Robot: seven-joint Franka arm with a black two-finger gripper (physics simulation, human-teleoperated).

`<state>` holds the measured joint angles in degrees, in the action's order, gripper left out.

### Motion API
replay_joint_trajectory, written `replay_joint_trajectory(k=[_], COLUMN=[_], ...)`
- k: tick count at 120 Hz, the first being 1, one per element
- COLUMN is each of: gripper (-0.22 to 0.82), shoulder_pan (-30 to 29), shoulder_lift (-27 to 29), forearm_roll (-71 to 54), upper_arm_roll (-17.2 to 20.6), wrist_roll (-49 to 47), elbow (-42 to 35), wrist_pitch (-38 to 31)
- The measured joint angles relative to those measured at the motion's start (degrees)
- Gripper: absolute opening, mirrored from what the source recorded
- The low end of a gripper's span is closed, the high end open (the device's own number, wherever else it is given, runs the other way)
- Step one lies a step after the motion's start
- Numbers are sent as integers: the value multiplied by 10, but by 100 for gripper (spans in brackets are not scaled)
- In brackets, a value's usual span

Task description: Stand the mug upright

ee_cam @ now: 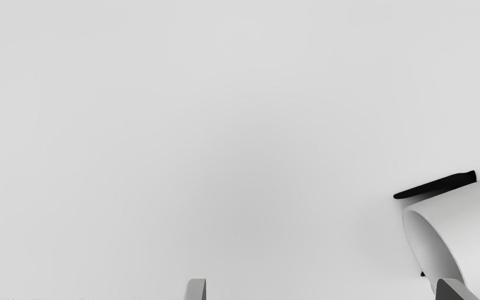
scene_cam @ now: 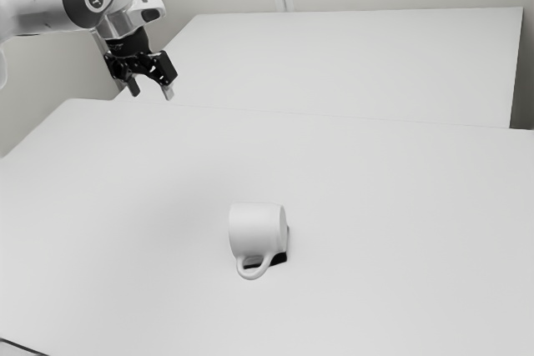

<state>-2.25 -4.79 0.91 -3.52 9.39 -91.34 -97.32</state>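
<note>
In the exterior view the arm [scene_cam: 37, 10] comes in from the upper left; its gripper [scene_cam: 151, 92] hangs in the air, well apart from the mug [scene_cam: 254, 227], its two fingers spread with a gap between them; the mug lies on its side on the white table [scene_cam: 400, 248], its handle [scene_cam: 253, 273] toward the view's lower edge; a flat black piece [scene_cam: 279, 258] shows beside it, partly hidden by it; a thin dark line [scene_cam: 21, 347] crosses the view's lower left corner; behind the table is another white surface [scene_cam: 359, 56].

In the wrist view the fingers [ee_cam: 195, 290] stand wide apart, nothing clamped between them; the mug's open mouth faces obliquely toward the space before them; one fingertip overlaps the rim in the picture; the black piece runs along the mug's side, partly covered by it.
</note>
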Motion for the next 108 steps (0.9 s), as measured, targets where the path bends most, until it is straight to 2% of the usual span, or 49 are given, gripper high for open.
replay_joint_trajectory(k=[60, 76, 91, 108], gripper=[60, 60, 60, 60], shoulder_pan=[3, 4, 3, -1], shoulder_lift=[4, 37, 96, 165], forearm_roll=[10, 50, 111, 217], upper_arm_roll=[1, 1, 1, 2], wrist_roll=[-9, -10, -12, -12], elbow=[-15, -77, -174, -321], wrist_pitch=[3, 1, -5, -73])
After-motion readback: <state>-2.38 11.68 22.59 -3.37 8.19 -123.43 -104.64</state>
